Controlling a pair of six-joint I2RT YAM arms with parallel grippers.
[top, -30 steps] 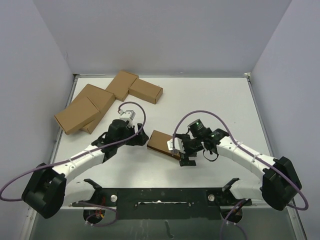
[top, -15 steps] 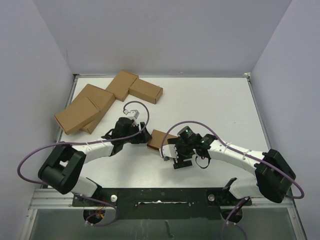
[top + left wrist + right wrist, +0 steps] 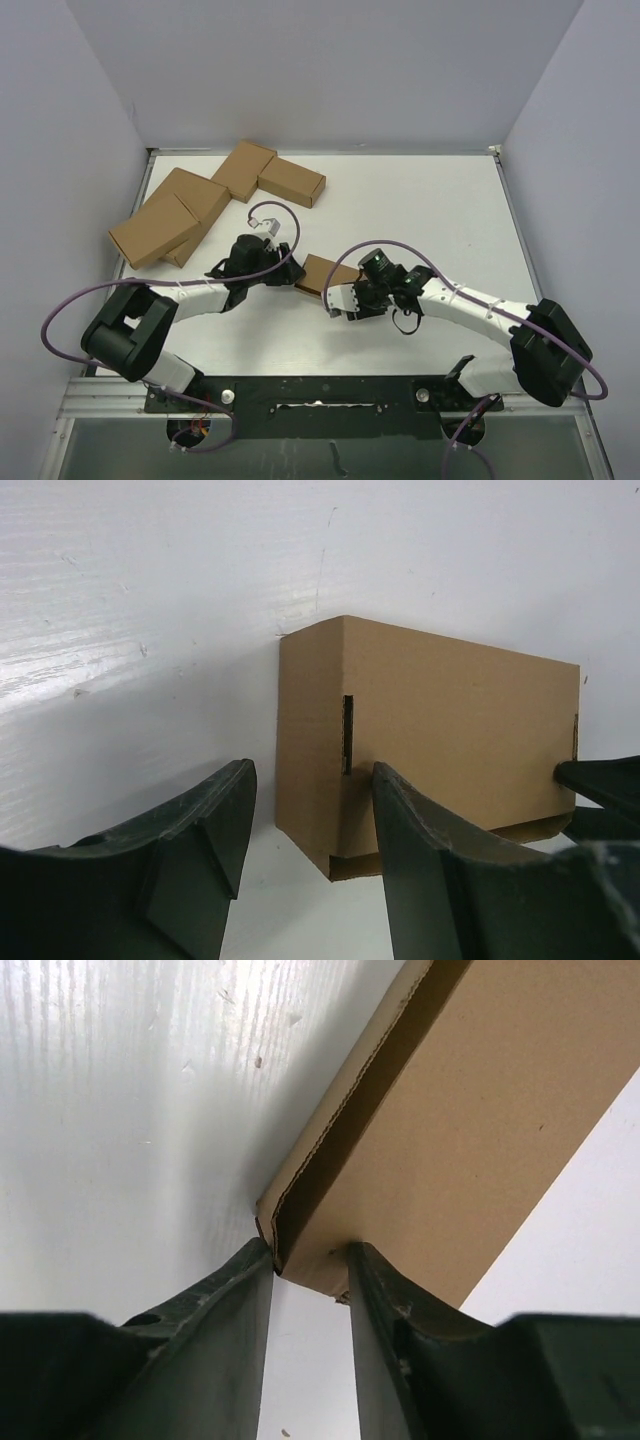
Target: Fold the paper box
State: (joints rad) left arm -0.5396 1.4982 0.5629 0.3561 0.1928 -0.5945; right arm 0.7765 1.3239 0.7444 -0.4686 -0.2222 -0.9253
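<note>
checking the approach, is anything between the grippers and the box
Nothing visible. The box lies alone between both arms. The right gripper has one corner between its fingers, and the left gripper straddles the other end. The cartons sit at the back left, well apart.

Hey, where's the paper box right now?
In the top view, the paper box lies near the middle of the table, between the left gripper and the right gripper, nearer than the cluster of cartons at far left.

Robot lab cell, white table (image 3: 430, 210), plain partition walls (image 3: 320, 70), cabled arms (image 3: 470, 305)
</note>
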